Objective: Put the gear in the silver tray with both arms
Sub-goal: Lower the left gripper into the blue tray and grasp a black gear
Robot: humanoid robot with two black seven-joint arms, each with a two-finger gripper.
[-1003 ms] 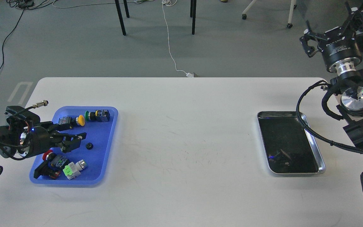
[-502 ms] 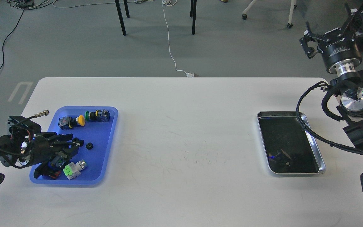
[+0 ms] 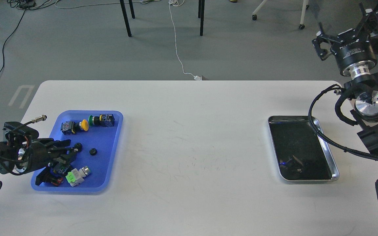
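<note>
1. The left claw [image 3: 72, 151] reaches in low over the left part of the blue tray [image 3: 110, 154]. Its dark fingers lie close together, but I cannot tell whether they are clenched or grasping anything.
2. Just beside its tip sit two small black round parts: one [image 3: 77, 145] at the fingertips, the other [image 3: 93, 151] a little to the right on the tray floor.
3. Below the claw lie a green-and-white switch [image 3: 76, 174] and a red-and-black part [image 3: 49, 178]. At the far end of the tray are a yellow push button [image 3: 84, 124] and a green one [image 3: 92, 120].
4. The white surface [image 3: 189, 147] between the two trays is bare.
5. The silver tray [image 3: 326, 154] rests near the right edge, well apart from the blue tray, with a black cable [image 3: 320, 135] crossing its far right corner.
6. The right claw [image 3: 349, 31] is raised beyond the surface's far right corner, fingers spread and released, holding nothing.
</note>
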